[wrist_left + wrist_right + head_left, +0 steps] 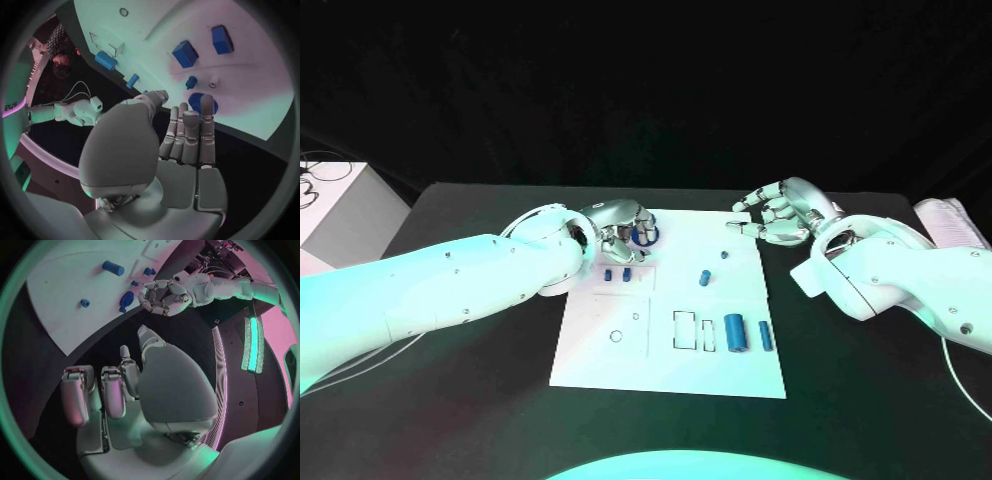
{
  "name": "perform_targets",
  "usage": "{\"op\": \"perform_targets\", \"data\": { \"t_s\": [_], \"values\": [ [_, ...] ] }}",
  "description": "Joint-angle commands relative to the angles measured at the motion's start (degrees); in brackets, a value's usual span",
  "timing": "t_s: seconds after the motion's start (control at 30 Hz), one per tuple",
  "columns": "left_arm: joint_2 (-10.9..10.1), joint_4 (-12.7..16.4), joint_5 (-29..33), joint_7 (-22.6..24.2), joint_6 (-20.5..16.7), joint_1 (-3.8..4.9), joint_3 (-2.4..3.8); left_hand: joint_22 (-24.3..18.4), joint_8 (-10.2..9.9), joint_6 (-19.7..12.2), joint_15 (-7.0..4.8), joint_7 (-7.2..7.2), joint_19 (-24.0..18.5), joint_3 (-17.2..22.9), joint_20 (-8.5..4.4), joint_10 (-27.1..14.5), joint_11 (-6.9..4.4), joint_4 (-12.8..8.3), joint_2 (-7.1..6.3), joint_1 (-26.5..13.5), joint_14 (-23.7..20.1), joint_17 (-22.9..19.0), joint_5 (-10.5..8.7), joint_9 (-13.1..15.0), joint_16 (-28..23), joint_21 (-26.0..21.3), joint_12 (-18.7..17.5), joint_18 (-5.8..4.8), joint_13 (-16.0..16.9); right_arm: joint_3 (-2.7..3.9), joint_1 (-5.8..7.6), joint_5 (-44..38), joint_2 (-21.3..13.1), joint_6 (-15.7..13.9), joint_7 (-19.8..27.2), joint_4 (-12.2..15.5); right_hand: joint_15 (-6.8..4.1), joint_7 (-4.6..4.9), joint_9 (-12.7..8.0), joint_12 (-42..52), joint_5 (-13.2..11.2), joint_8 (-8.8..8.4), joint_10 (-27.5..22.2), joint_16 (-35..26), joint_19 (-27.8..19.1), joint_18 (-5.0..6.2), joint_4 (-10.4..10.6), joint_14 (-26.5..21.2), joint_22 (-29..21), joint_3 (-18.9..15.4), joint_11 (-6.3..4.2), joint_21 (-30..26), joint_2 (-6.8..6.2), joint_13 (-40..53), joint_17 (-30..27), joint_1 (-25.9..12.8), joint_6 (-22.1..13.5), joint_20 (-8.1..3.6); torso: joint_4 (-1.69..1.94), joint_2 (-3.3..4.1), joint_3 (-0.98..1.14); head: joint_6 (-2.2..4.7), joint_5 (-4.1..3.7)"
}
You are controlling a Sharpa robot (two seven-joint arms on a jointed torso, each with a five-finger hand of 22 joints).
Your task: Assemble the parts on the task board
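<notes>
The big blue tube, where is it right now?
In the head view the big blue tube lies on the task board, near its right edge, between an empty outlined slot and a thinner blue piece.

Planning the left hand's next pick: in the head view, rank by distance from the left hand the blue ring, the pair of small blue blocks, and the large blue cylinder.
From the left hand:
1. Blue ring, right beside the fingers at the board's far edge.
2. Pair of small blue blocks, just nearer the robot than the hand, on the task board.
3. Large blue cylinder, on the board's near right part.
</notes>
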Motion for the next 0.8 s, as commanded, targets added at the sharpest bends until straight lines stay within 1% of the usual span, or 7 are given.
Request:
{"op": "perform_targets", "data": {
  "t_s": [0.03,0.17,0.3,0.5,0.6,0.63,0.8],
  "values": [
    [0.5,-0.6,-4.6,-2.1,2.2,-0.06,0.01,0.1,-0.5,0.4,0.03,-0.02,0.3,-0.5,0.00,0.3,-0.03,0.1,-0.19,0.3,0.3,0.0,-0.15,-0.4,0.5,0.4,-0.5,0.78,-0.3,0.02,-0.05,-0.3,0.0,0.5,0.7,0.1,0.48,-0.07,-0.1,-0.2,0.3,0.33,-0.4,-0.4,4.2,0.57,0.1,5.1,12.5,0.0,0.15,-0.1,0.13,4.0,12.0,-0.5,-0.5,0.43,-0.05,0.06,0.05,-0.03,-0.07],
    [1.0,-1.2,-5.9,-4.3,4.7,-0.09,0.00,0.3,-0.7,0.8,0.17,-0.28,0.3,-1.1,0.10,-0.2,0.14,0.3,-0.33,0.2,0.6,0.1,-0.26,-1.4,1.1,0.6,-1.1,0.75,-1.1,0.01,-0.05,-0.3,0.0,0.5,0.7,0.1,0.48,-0.07,-0.1,-0.2,0.3,0.33,-0.4,-0.4,4.2,0.57,0.1,5.1,12.5,0.0,0.15,-0.1,0.13,4.0,12.0,-0.5,-0.5,0.43,0.01,0.02,0.07,-0.14,-0.16],
    [1.4,-1.7,-6.7,-5.7,6.3,-0.10,0.00,0.5,-1.1,1.2,0.20,-0.50,0.4,-1.3,0.17,0.0,0.15,0.4,-0.15,0.4,1.3,0.8,-0.23,-2.2,2.0,0.9,-1.3,0.76,-1.5,0.01,-0.05,-0.3,0.0,0.5,0.7,0.2,0.48,-0.07,-0.1,-0.2,0.3,0.33,-0.4,-0.4,4.2,0.57,0.1,5.1,12.5,0.0,0.15,-0.1,0.13,4.0,12.0,-0.5,-0.5,0.43,0.11,-0.01,0.06,-0.29,-0.27],
    [1.8,-2.4,-7.2,-6.8,7.7,-0.11,0.00,1.9,-1.7,2.4,0.08,-0.62,1.5,-1.2,0.13,0.9,-0.01,0.4,0.09,1.1,3.2,2.6,-0.18,-3.7,4.0,2.4,-1.4,0.63,-2.4,0.01,-0.05,-0.3,0.0,0.5,0.7,0.2,0.48,-0.07,-0.1,-0.2,0.3,0.33,-0.4,-0.4,4.2,0.57,0.1,5.1,12.5,0.0,0.15,-0.1,0.13,4.0,12.0,-0.5,-0.5,0.43,-0.02,-0.04,0.04,-0.37,-0.24],
    [1.9,-2.5,-7.2,-6.9,8.1,-0.11,-0.01,2.2,-1.7,2.6,0.05,-0.65,1.6,-1.2,0.12,1.1,-0.04,0.4,0.09,1.1,3.3,2.6,-0.19,-4.0,4.3,2.7,-1.4,0.60,-2.5,0.01,-0.05,-0.3,-0.1,0.5,0.7,0.2,0.48,-0.07,-0.1,-0.2,0.3,0.33,-0.4,-0.4,4.2,0.57,0.1,5.1,12.5,0.0,0.15,-0.1,0.13,4.0,12.0,-0.5,-0.5,0.43,0.00,-0.05,0.07,-0.37,-0.26],
    [1.9,-2.5,-7.2,-6.9,8.2,-0.11,-0.01,2.2,-1.7,2.6,0.05,-0.65,1.6,-1.2,0.12,1.1,-0.04,0.4,0.09,1.1,3.3,2.6,-0.19,-4.0,4.3,2.7,-1.4,0.60,-2.5,0.01,-0.05,-0.3,-0.1,0.5,0.7,0.2,0.48,-0.07,-0.1,-0.2,0.3,0.33,-0.4,-0.4,4.2,0.57,0.1,5.1,12.5,0.0,0.15,-0.1,0.13,4.0,12.0,-0.5,-0.5,0.43,0.01,-0.04,0.03,-0.38,-0.29],
    [2.1,-2.7,-7.1,-7.1,8.5,-0.11,-0.01,3.6,-2.0,3.2,-0.11,-0.70,2.6,-1.0,0.05,1.9,-0.26,0.5,0.22,1.3,4.2,3.5,-0.18,-4.7,5.2,3.8,-1.3,0.38,-2.9,0.01,-0.05,-0.3,-0.1,0.5,0.7,0.2,0.48,-0.07,-0.1,-0.2,0.3,0.33,-0.4,-0.4,4.2,0.57,0.1,5.1,12.5,0.0,0.15,-0.1,0.13,4.0,12.0,-0.5,-0.5,0.43,0.04,-0.01,0.03,-0.35,-0.35]
  ]
}}
